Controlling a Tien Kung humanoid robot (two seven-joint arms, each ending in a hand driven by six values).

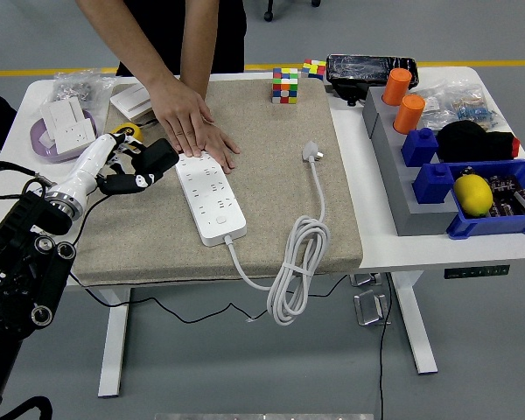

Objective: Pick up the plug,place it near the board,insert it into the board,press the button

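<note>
Power strip (210, 197) on mat (271, 175).
</note>
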